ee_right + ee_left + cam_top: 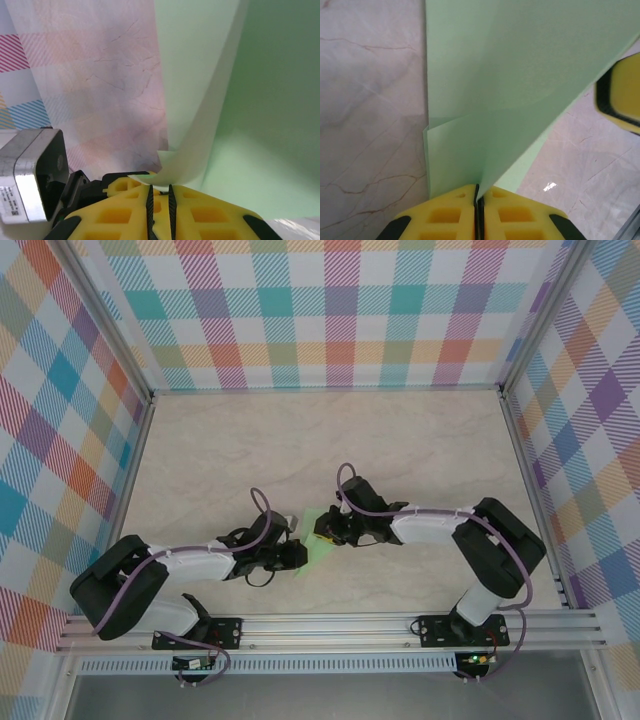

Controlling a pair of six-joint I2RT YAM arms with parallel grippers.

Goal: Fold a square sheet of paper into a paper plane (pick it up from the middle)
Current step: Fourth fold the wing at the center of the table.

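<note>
Half folded, going by the crease and the overlapping flap on the square sheet of paper (318, 538). Sits near the front middle of the surface (300, 440), directly between the tips of the two arms. Pinched at its near edge by the left fingers (470, 197), pressed flat together on the pale green layers. Curls at one edge right onto the tips of the right fingers (175, 200), standing nearly together with only a thin slit between. Cannot tell whether gripped there, nor whether lifted clear of the surface.
</note>
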